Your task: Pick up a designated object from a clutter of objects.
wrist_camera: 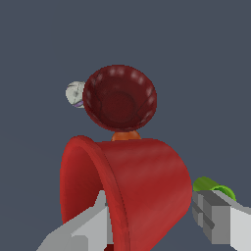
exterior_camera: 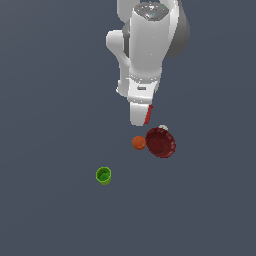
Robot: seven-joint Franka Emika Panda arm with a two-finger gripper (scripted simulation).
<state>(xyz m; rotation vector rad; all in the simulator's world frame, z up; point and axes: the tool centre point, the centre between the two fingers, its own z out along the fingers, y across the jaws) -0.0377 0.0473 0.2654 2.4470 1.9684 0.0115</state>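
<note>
so the gripper (wrist_camera: 152, 218) has its jaws straddling the red cup (wrist_camera: 142, 191) wall, cup lying sideways, looks clamped on it

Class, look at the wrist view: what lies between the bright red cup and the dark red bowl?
In the wrist view, the small orange ball peeks out between the bright red cup and the dark red bowl.

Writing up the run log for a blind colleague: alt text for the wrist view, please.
A bright red cup lying on its side fills the foreground between the two grey fingers of the gripper, one finger reaching into its open mouth. Beyond it sit a dark red bowl, a sliver of orange ball and a small whitish object; a green cup peeks out behind one finger.
</note>
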